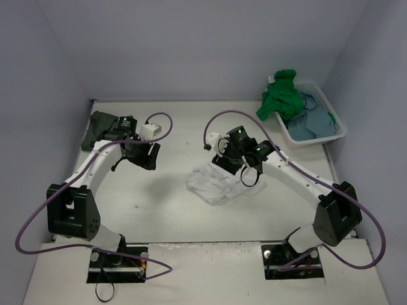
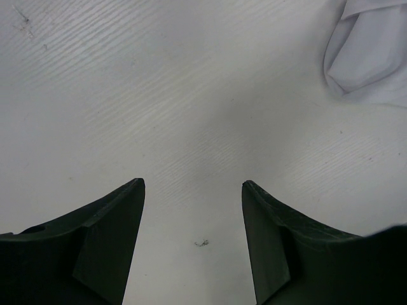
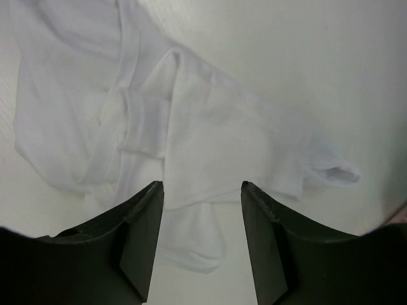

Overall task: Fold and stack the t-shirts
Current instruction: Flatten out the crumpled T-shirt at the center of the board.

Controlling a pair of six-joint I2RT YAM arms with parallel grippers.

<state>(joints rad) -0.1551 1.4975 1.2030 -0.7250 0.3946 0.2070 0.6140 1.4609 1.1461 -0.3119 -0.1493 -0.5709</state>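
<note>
I judge we're early on: the crumpled white cotton t-shirt lies unfolded mid-table beneath my right gripper, jaws spread and empty. The left gripper, also spread, hovers over the table. A dark grey shirt sits far left; a bright green shirt and a dusty blue-grey shirt wait heaped in the white slotted plastic basket.

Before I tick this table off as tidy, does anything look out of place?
Yes. The white cloth t-shirt lies crumpled mid-table, unfolded, and the bright green cloth t-shirt hangs over the rim of the white plastic basket at the far right.
</note>
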